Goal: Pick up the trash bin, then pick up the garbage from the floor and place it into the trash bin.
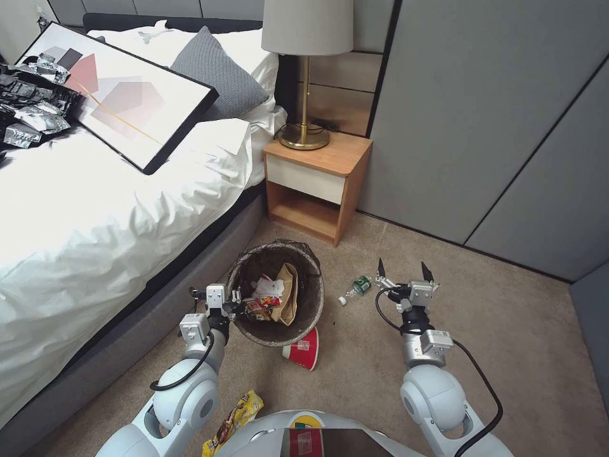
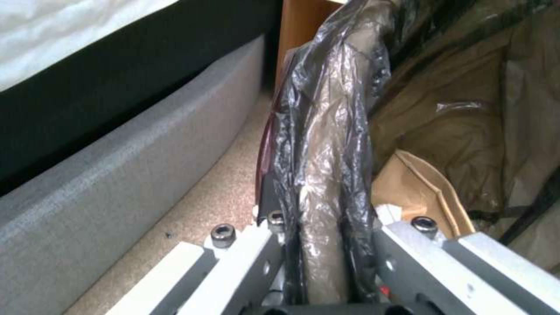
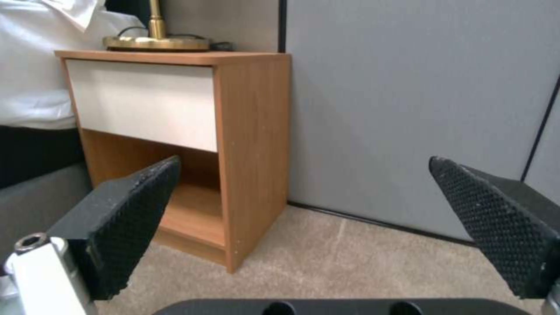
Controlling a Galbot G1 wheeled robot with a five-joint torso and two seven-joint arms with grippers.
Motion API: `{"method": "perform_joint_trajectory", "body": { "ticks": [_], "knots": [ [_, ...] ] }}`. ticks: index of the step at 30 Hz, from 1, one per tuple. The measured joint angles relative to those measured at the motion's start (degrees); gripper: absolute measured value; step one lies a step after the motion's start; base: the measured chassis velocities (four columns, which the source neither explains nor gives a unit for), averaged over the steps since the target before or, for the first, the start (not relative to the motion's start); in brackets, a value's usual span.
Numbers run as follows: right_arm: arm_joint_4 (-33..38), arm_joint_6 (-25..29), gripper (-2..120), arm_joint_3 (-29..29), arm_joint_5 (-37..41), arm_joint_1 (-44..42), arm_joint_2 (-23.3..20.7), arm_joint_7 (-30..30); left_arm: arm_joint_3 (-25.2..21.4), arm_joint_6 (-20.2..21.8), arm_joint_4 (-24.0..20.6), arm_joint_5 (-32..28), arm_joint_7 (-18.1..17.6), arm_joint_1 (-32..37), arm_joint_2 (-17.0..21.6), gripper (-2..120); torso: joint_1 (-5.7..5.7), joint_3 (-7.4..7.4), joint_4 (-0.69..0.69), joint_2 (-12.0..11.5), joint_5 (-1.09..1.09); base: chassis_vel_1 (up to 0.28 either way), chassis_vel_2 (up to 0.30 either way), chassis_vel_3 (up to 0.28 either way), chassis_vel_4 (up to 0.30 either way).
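Left gripper (image 1: pixel 233 303) clamps the trash bin (image 1: pixel 304 317) rim, frame centre. Right gripper (image 1: pixel 403 269) open beside the bottle (image 1: pixel 359 286); cup (image 1: pixel 304 348) lies below the bin.

It was a bedroom: a bed (image 1: pixel 95 209) with white sheets and pillows (image 1: pixel 216 70), a wooden nightstand (image 1: pixel 317 181) holding a brass lamp (image 1: pixel 306 76), carpet (image 1: pixel 520 317) underfoot, grey panelled walls (image 1: pixel 482 120).

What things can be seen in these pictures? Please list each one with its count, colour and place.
trash bin: one, dark liner, on carpet beside bed
paper cup: one, red-white, floor by bin
bottle: one, green-labelled, floor
wrapper: one, yellow, floor near robot
bed: one, white
framed picture: one, on bed
nightstand: one, wooden
lamp: one, brass
left end effector: shut on bin rim
right end effector: open, above floor
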Motion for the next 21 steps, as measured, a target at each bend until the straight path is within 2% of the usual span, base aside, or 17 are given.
{"method": "perform_joint_trajectory", "body": {
  "ticks": [8,15,21],
  "knots": [
    [0.0,-0.3,100,-0.1,0.0,0.1,0.1,0.3,0.1,0.0,0.1,-0.1,0.0,-0.2,0.0,0,0.0,0.0,0.0,0.0,0.0,-0.112,0.104,0.12,-0.108],
    [-0.1,-0.2,100,-0.5,-0.6,0.4,0.5,1.2,0.2,0.0,0.1,-0.1,-0.1,-0.1,0.1,0,0.02,0.02,0.0,0.0,-0.01,-0.207,0.148,0.2,-0.183],
    [-0.1,-0.1,100,-0.6,-1.0,0.2,0.7,1.7,0.3,0.0,-0.2,-0.1,-0.1,0.3,0.2,0,0.01,0.01,0.0,0.0,0.0,-0.011,0.036,0.047,-0.024]
  ]
}}
